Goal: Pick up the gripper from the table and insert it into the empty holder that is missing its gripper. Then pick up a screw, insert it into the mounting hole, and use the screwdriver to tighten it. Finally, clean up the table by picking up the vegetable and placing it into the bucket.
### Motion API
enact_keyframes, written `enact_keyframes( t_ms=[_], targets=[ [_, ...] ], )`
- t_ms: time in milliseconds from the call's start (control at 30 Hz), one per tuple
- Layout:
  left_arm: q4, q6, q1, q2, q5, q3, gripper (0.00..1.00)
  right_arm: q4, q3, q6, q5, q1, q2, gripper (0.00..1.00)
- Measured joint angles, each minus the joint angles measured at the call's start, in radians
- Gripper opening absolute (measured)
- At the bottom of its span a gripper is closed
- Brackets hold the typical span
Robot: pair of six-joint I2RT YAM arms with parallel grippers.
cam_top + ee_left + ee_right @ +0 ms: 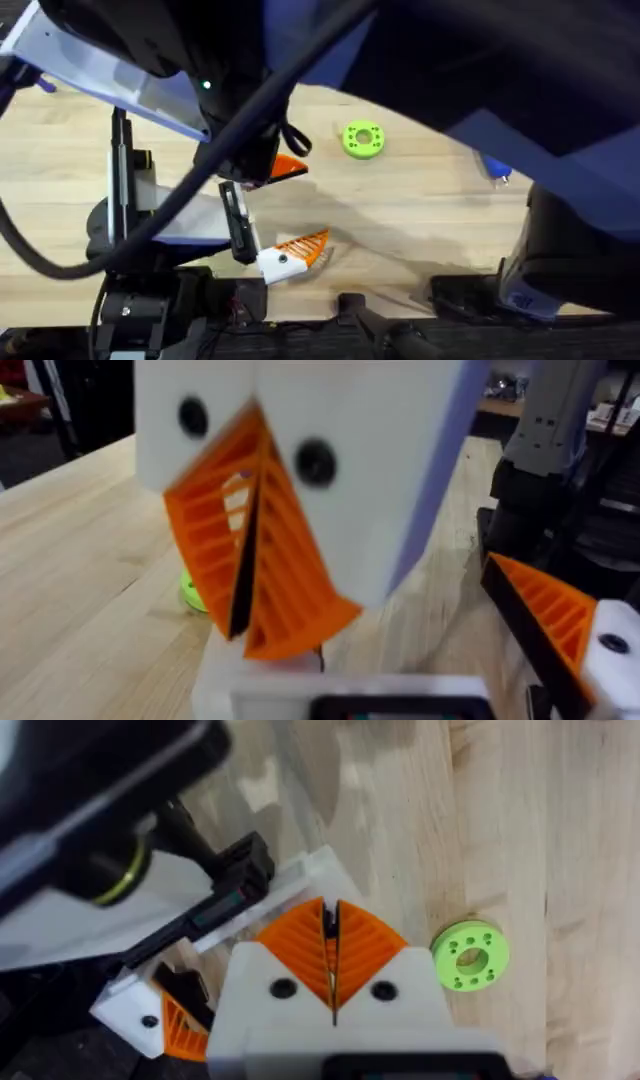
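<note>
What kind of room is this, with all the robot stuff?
Probably a robotics lab or workshop. A light wooden table carries robot arms, a white gripper with orange ribbed tips hovers over it, and a green ring-shaped part sits nearby.

White mounts [330,1000] — orange ribbed pads [365,945], black screws.

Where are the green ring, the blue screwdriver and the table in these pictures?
green ring [362,139], overhead view, its flat top face.
blue screwdriver [496,168], overhead view, its visible blue end.
table [420,215], overhead view, bare wood.

bright, even light | soft shadows on table [420,215] | near arms dark — blurred
</note>
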Motion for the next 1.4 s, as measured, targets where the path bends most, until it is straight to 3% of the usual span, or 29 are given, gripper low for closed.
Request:
enact_keyframes(
  t_ms=[600,633,833,867,1133,1400],
  targets=[
    [-0.001,-0.009,0.0,0.001,0.0,0.0,0.986,0.009,0.0,0.0,0.003,0.004,0.014,0.006],
    [0.0,-0.009,0.0,0.001,0.0,0.0,0.985,0.008,0.0,0.006,0.004,0.004,0.014,0.073],
    [-0.003,-0.011,0.001,0.001,0.008,0.0,0.985,-0.021,0.007,0.002,0.044,-0.011,0.008,0.931],
    [-0.002,-0.008,0.001,0.001,0.008,0.0,0.985,-0.023,0.007,0.0,0.046,-0.014,0.003,0.975],
    [-0.002,0.003,0.001,0.0,0.007,0.0,0.985,-0.007,0.006,0.031,0.024,-0.031,-0.042,0.992],
    [-0.002,0.003,0.001,0.0,0.007,0.0,0.985,-0.01,0.006,0.158,0.011,-0.141,-0.187,0.994]
  ],
)
